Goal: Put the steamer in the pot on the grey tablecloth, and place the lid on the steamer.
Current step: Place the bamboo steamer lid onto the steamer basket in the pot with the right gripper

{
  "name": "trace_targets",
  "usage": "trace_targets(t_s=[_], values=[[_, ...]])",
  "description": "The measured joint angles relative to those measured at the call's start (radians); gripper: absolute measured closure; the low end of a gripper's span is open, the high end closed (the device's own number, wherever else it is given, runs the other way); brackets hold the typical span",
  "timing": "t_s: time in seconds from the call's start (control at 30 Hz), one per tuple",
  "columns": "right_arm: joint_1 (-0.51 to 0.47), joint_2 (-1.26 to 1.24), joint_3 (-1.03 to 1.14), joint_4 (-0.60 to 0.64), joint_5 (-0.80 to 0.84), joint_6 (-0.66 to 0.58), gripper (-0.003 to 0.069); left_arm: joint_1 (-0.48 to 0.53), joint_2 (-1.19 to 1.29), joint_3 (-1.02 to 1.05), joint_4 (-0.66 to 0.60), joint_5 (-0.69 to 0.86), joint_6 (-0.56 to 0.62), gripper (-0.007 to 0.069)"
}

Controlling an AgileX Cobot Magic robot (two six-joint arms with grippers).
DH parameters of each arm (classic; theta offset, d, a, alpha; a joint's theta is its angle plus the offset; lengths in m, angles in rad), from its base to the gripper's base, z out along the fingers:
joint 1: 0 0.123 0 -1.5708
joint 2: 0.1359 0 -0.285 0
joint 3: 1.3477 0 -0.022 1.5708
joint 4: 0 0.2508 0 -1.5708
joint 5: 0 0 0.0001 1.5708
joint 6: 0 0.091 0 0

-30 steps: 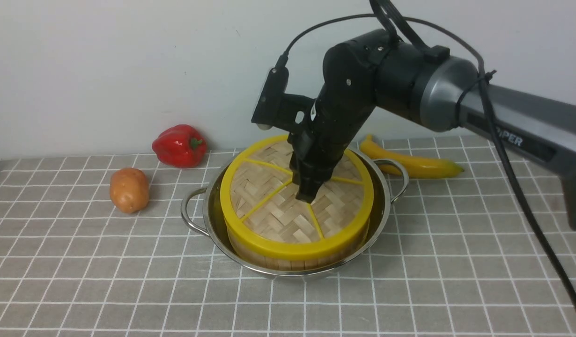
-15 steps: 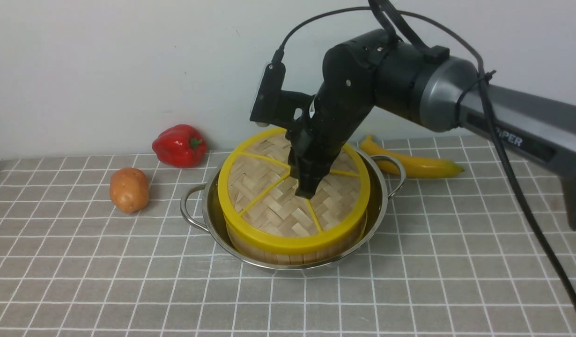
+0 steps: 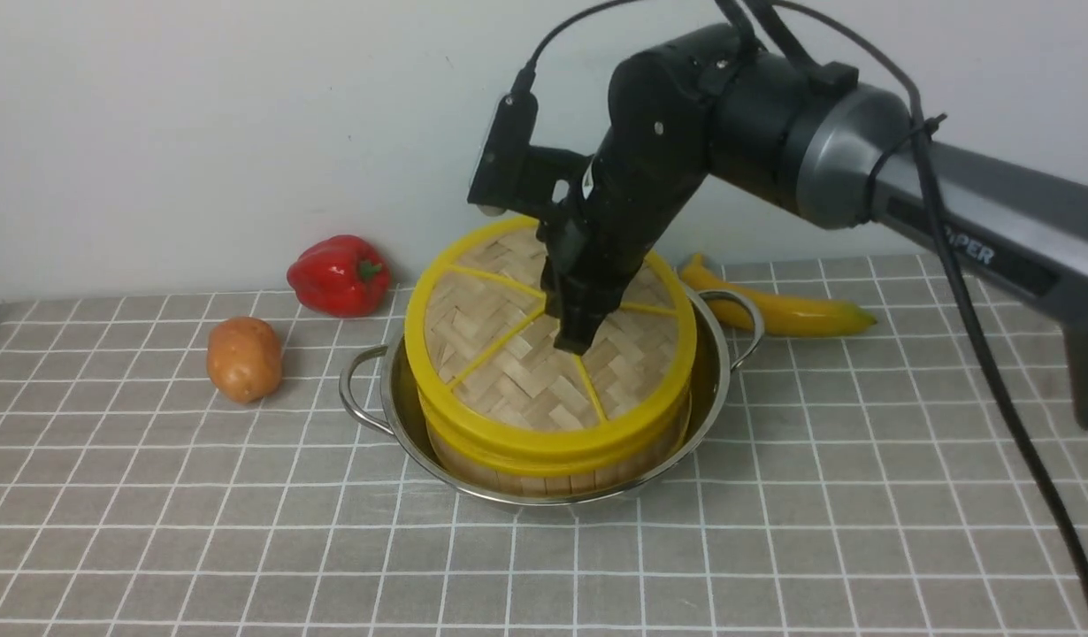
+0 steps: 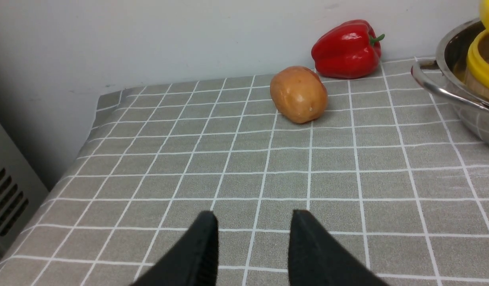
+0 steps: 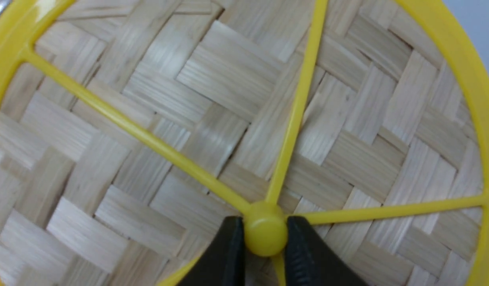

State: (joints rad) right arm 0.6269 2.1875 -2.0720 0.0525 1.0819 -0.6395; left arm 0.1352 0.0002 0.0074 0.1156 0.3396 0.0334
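Right gripper [image 5: 262,240] fingers [image 5: 228,254] pinch the lid [image 3: 509,354] by its centre hub [image 5: 265,232], lifting it off the steamer [image 3: 526,478] in the pot [image 3: 710,380]. Left gripper [image 4: 252,242] hangs open-fingered toward the worktop's left edge, out of the way.

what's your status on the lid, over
Right claw shut on the lid at its hub; left claw open, empty. Lid tilted over the steamer, which sits in the pot. Potato, red pepper, banana lie apart from the pot.
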Motion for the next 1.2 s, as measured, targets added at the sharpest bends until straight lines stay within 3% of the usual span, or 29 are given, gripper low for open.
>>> trace_targets(t_s=[0.63,0.87,1.0,1.2], values=[[0.0,-0.029,-0.017,0.01,0.041,0.004,0.0515,0.0,0.0,0.0,0.0,0.0,0.0,0.0382],[0.0,-0.096,-0.027,0.024,0.143,0.126,0.0515,0.0,0.0,0.0,0.0,0.0,0.0,0.0382],[0.0,-0.088,-0.028,0.067,0.152,0.176,0.0515,0.0,0.0,0.0,0.0,0.0,0.0,0.0382],[0.0,-0.087,-0.028,0.16,0.154,0.157,0.0515,0.0,0.0,0.0,0.0,0.0,0.0,0.0382]])
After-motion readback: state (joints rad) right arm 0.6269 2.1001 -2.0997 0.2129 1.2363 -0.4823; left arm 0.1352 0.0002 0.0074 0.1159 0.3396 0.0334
